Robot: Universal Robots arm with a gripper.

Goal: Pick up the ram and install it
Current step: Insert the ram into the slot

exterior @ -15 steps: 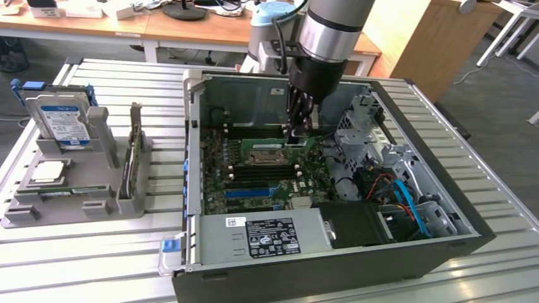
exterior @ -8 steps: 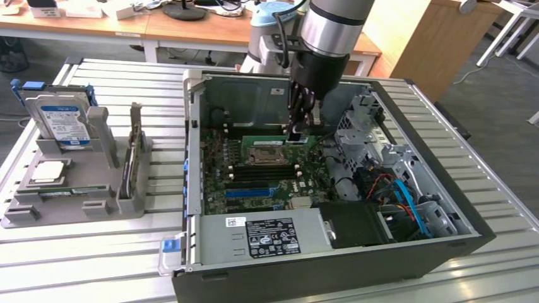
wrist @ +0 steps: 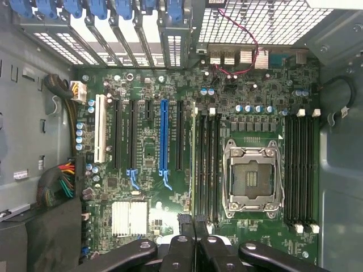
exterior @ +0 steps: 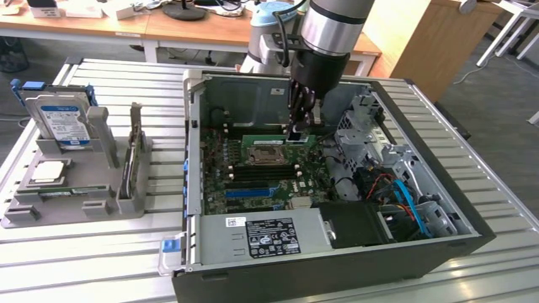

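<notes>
The ram (exterior: 271, 140) is a slim green stick held level inside the open computer case (exterior: 438, 252), above the motherboard (exterior: 252, 183) on the near side of the CPU socket (exterior: 267, 156). My gripper (exterior: 296, 134) reaches down from above and is shut on the ram's end toward the exterior view's right. In the wrist view the ram (wrist: 194, 170) shows edge-on as a thin line running away from my gripper (wrist: 194, 241), over the black memory slots (wrist: 208, 164) beside the CPU socket (wrist: 251, 178). Whether it touches a slot I cannot tell.
A grey parts tray (exterior: 50, 214) at the exterior view's left holds a hard drive (exterior: 63, 120), a CPU (exterior: 49, 170) and an upright card (exterior: 133, 154). The power supply (exterior: 261, 237) and cables (exterior: 404, 196) fill the case's near side. A blue slot (wrist: 164, 139) and a second memory bank (wrist: 300, 170) flank the socket.
</notes>
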